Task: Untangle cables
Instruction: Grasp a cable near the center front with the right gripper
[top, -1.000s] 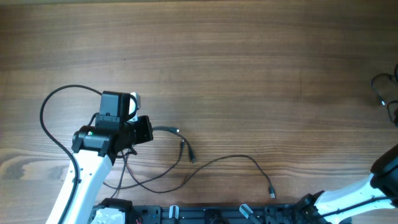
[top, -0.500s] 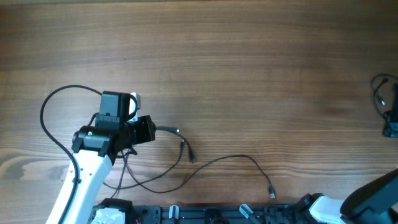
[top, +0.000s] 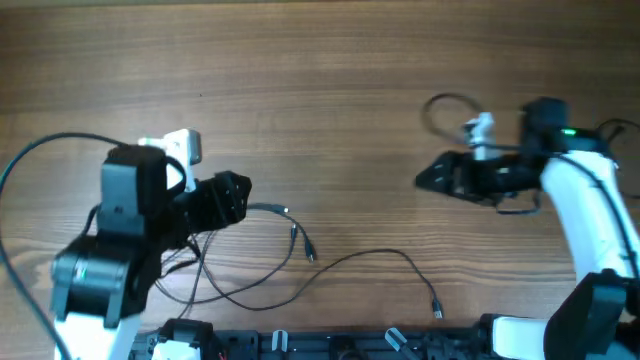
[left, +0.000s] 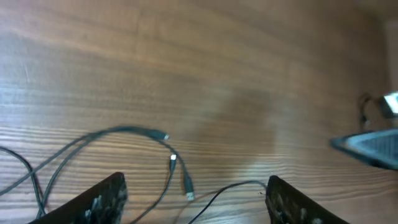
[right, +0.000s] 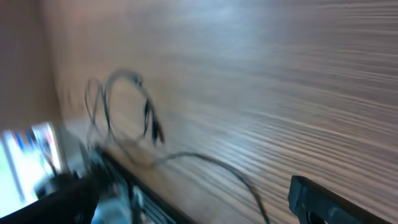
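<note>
With left tool (top: 238, 195) open, gripping nothing: cables (top: 303, 246) flat on counter (top: 320, 80), just ahead of and below its tips, strung lengthwise away from it. Right tool (top: 425, 180) open too, well apart. Likely right's grab.

2 white arms (top: 578, 205), black jaws, looping black wiring (top: 28, 160).

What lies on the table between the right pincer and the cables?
Only bare table: in the overhead view, nothing lies between the right pincer, which is open, and the cables.
</note>
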